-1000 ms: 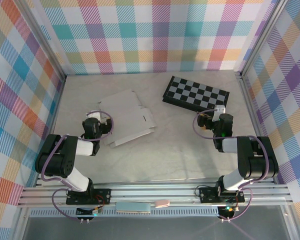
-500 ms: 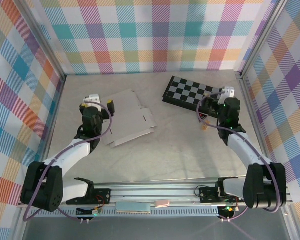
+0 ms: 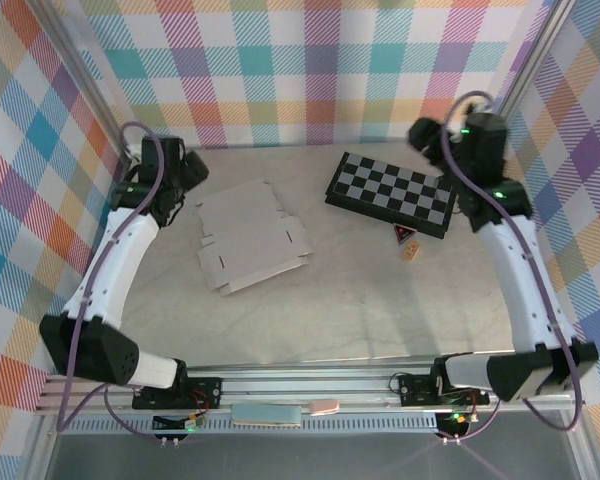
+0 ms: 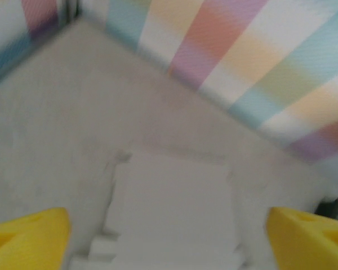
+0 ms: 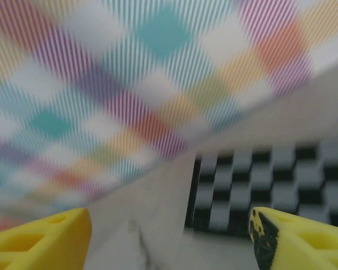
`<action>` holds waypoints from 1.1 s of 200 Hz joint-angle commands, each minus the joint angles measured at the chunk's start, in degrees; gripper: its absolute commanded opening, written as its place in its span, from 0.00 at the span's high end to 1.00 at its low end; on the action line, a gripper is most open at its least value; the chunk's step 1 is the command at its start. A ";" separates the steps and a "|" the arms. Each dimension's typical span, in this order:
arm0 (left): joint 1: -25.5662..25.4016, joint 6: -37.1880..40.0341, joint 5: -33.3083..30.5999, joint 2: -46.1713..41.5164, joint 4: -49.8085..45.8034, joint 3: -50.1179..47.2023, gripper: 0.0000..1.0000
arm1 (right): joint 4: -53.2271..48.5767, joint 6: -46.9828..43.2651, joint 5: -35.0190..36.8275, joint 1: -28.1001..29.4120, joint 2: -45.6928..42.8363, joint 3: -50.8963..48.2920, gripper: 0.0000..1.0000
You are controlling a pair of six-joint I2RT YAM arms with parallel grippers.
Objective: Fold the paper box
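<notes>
The paper box [image 3: 250, 235] lies as a flat white cut-out sheet with flaps, left of the table's middle. In the left wrist view it appears as a blurred white sheet [image 4: 174, 211] below and ahead of the fingers. My left gripper [image 3: 178, 168] hangs raised over the back left, just beyond the sheet's far corner. It is open [image 4: 169, 247], with the yellow fingertips [image 4: 28, 236] wide apart and nothing between them. My right gripper [image 3: 432, 136] is raised at the back right over the chequered board, also open [image 5: 169, 242] and empty.
A black-and-grey chequered board [image 3: 392, 193] [image 5: 270, 185] lies at the back right. A small orange-and-red piece [image 3: 408, 243] sits on the table just in front of it. Plaid walls close in the back [image 3: 310, 70] and both sides. Bare table [image 3: 360, 300] lies in front of the sheet.
Both arms have unfolded from near their bases and swung up and back, the left to the back-left corner, the right over the board. The sheet has not moved.
</notes>
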 commanded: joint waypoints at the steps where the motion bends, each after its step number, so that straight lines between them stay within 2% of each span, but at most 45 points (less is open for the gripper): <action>1: 3.54 -3.53 14.63 6.74 -11.16 -2.57 0.34 | -9.54 7.94 -9.21 9.48 4.79 -5.83 0.28; 21: 4.11 -0.92 19.22 12.99 -8.41 -3.57 0.60 | -0.66 15.68 -15.38 17.49 6.61 -14.23 0.28; 29: 4.09 -0.71 20.36 15.12 -7.15 -4.00 0.66 | 2.03 18.06 -16.62 20.20 8.02 -15.94 0.28; 48: 4.06 -0.65 22.72 19.93 -4.09 -4.76 0.75 | 8.49 23.55 -21.37 23.65 12.03 -18.76 0.28; 78: 2.96 -0.25 26.62 25.71 -0.23 -6.55 0.79 | 17.38 32.71 -27.39 25.10 17.29 -24.16 0.30; 99: 0.40 0.72 28.10 28.00 1.00 -6.91 0.79 | 23.71 36.31 -27.53 25.38 17.73 -29.05 0.30; 136: -4.65 -2.30 29.39 29.12 5.18 -8.44 0.79 | 25.09 37.54 -26.43 24.76 17.71 -33.18 0.30; 170: -8.10 -4.54 29.59 28.38 5.68 -7.30 0.78 | 27.54 37.01 -25.74 20.20 15.22 -38.76 0.31; 183: -8.55 -5.70 30.79 27.02 5.76 -6.75 0.74 | 28.72 36.70 -26.16 18.58 14.21 -40.78 0.31; 208: -8.52 -6.51 31.22 22.59 3.98 -4.76 0.59 | 32.15 37.42 -27.65 18.05 14.11 -43.24 0.32; 220: -7.72 -5.72 31.33 21.00 2.89 -4.39 0.56 | 34.41 38.68 -27.95 18.15 14.36 -44.46 0.33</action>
